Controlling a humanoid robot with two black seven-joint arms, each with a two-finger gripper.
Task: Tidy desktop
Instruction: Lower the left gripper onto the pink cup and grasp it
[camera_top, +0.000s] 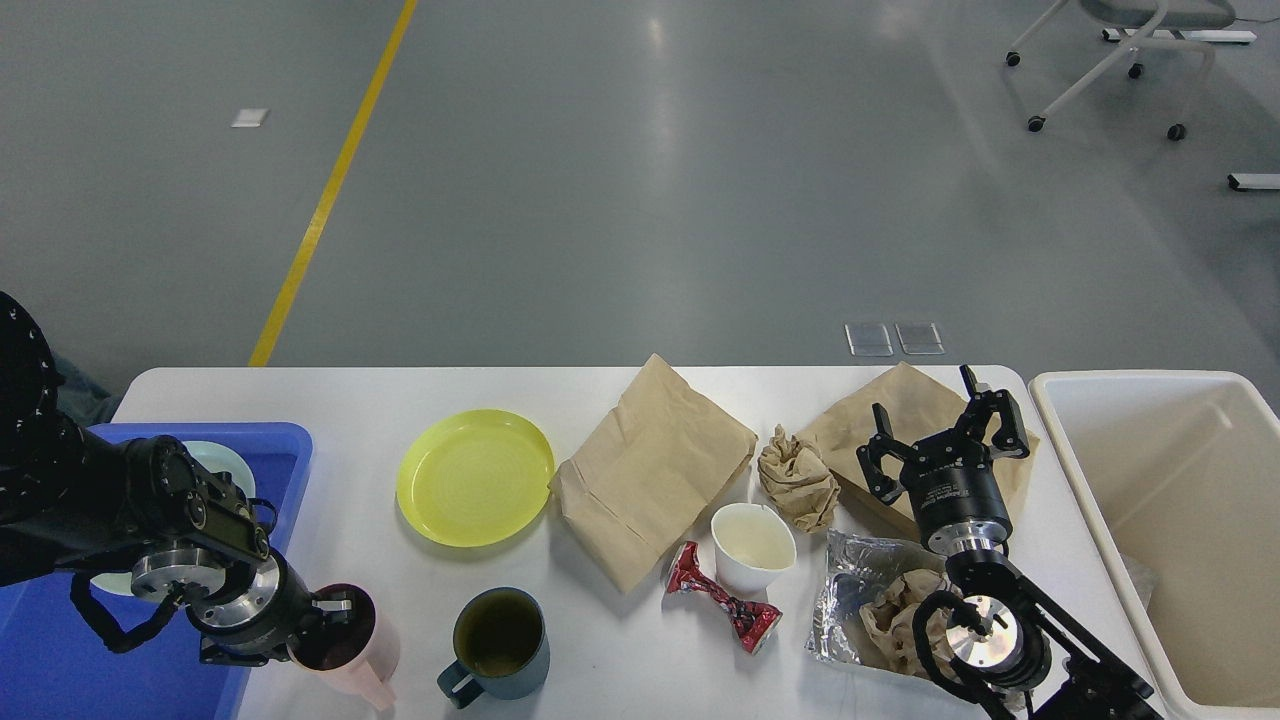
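Observation:
The white desktop carries dishes and rubbish. A pink cup stands near its front left corner, leaning slightly. My left gripper is at the cup's rim, with one finger over the opening; it has closed on the rim and is gripping the cup. A dark teal mug stands just right of the cup. My right gripper hangs open above a brown paper bag at the back right, holding nothing.
A blue tray at the left holds a pale plate. On the table lie a yellow plate, a larger brown bag, a crumpled paper ball, a white paper cup, a crushed red wrapper and a foil bag. A cream bin stands at the right.

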